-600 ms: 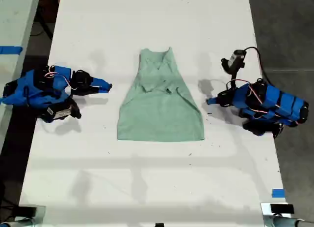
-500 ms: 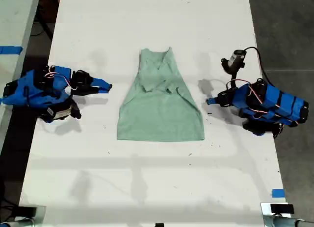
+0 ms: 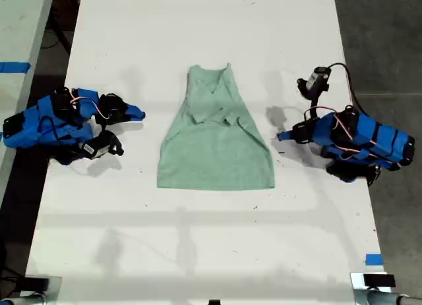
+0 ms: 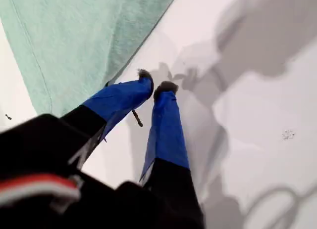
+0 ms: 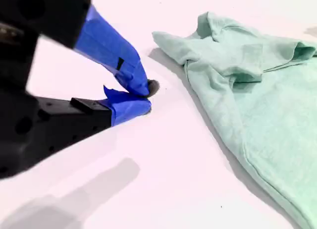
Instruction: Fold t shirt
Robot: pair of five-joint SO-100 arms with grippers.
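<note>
My second pincer (image 3: 137, 112) seems drawn back slightly.

T shirt (image 3: 215, 141) pale mint green, faint heathered fleck, no print. Table (image 3: 198, 252) plain white with a few tiny dark specks. My first gripper (image 4: 153, 89) bright blue fingers, dark grey tips, black body with a red and white band. My second gripper (image 5: 143, 96) same blue over black. Small blue tape piece (image 3: 373, 259) on the table edge.
</note>
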